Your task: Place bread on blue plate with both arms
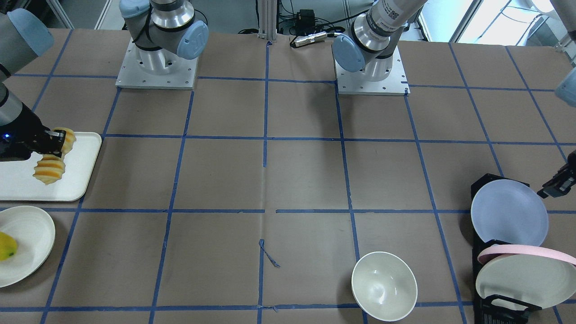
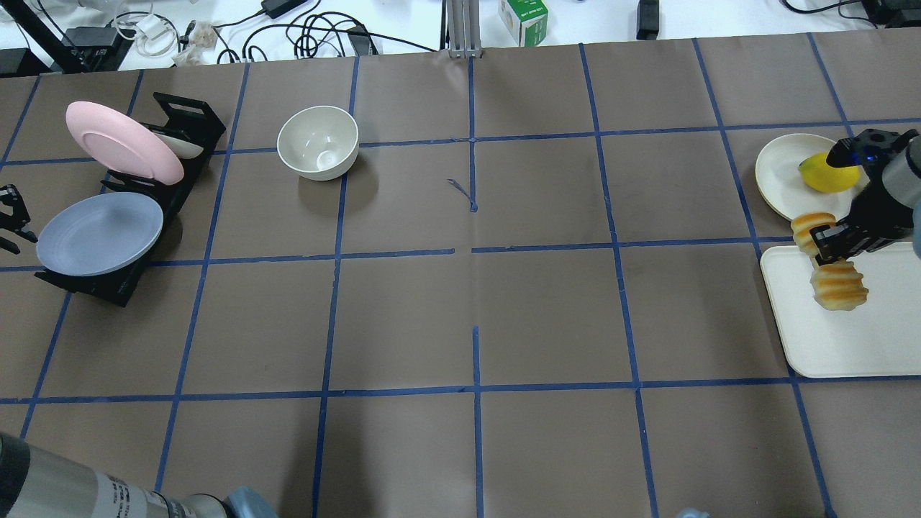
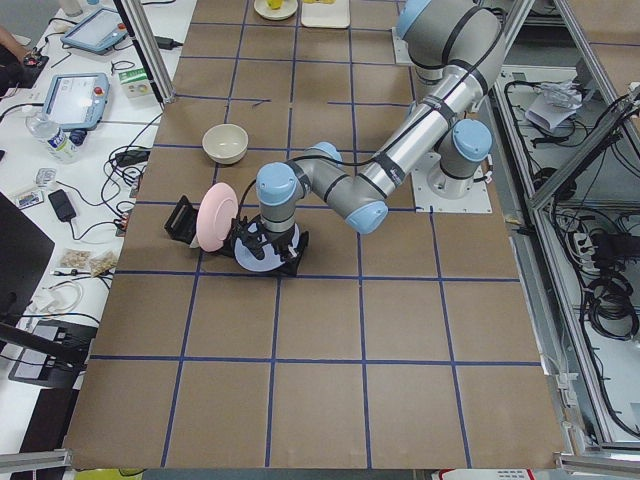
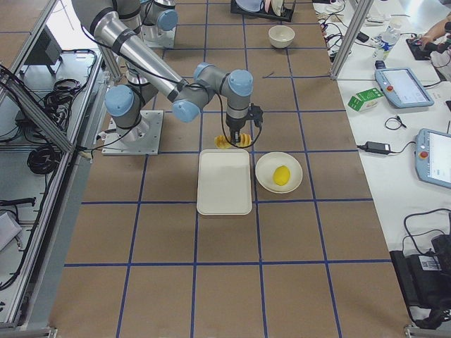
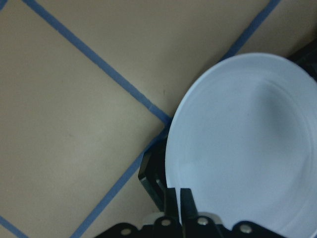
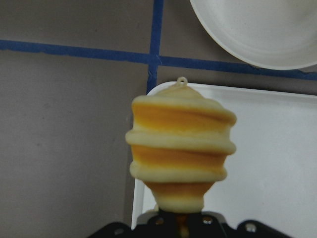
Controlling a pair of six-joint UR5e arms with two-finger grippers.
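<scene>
The bread (image 1: 49,170) is a ridged yellow-orange loaf. My right gripper (image 1: 56,145) is shut across its middle and holds it over a corner of the white tray (image 1: 27,186). The bread fills the right wrist view (image 6: 181,144) and also shows in the overhead view (image 2: 838,286). The blue plate (image 1: 508,218) leans in a black rack (image 1: 480,185). My left gripper (image 1: 546,192) is at the plate's rim. In the left wrist view the fingers (image 5: 185,203) stand close together on the plate's edge (image 5: 247,148).
A white oval plate (image 1: 27,245) with a small yellow fruit (image 1: 6,246) lies beside the tray. A white bowl (image 1: 384,285) stands near the rack. A pink-rimmed plate (image 1: 526,253) leans in the same rack behind the blue plate.
</scene>
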